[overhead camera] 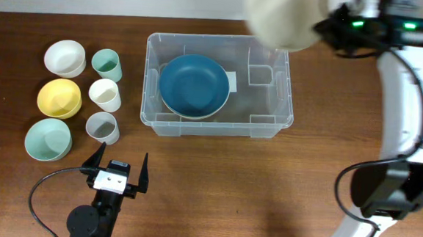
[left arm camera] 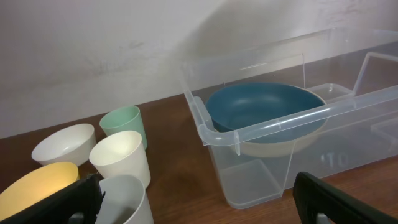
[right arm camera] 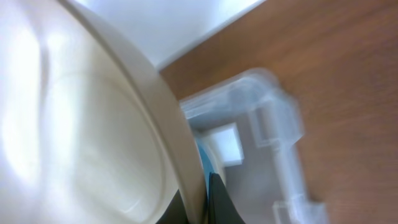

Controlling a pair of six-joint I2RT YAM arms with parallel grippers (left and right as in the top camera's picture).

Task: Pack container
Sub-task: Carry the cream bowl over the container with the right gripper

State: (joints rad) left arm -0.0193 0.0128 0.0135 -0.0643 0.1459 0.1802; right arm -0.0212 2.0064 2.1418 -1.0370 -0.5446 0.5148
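The clear plastic container [overhead camera: 268,100] stands mid-table with a dark blue bowl [overhead camera: 194,84] inside its left half. Above its far right corner my right gripper [overhead camera: 327,26] is shut on the rim of a cream bowl [overhead camera: 280,20], which is blurred. In the right wrist view the cream bowl [right arm camera: 93,124] fills the left side, pinched at its rim by my right gripper [right arm camera: 202,205], with the container [right arm camera: 273,124] below. My left gripper [overhead camera: 123,154] rests open and empty near the front left. Its wrist view shows the container [left arm camera: 273,127] and the blue bowl [left arm camera: 261,106] ahead of the left gripper [left arm camera: 199,202].
Left of the container sit a white bowl [overhead camera: 64,56], a yellow bowl [overhead camera: 58,97] and a pale green bowl [overhead camera: 48,139]. Beside them stand a green cup [overhead camera: 107,63], a cream cup [overhead camera: 103,94] and a grey cup [overhead camera: 102,127], the last just ahead of my left fingers.
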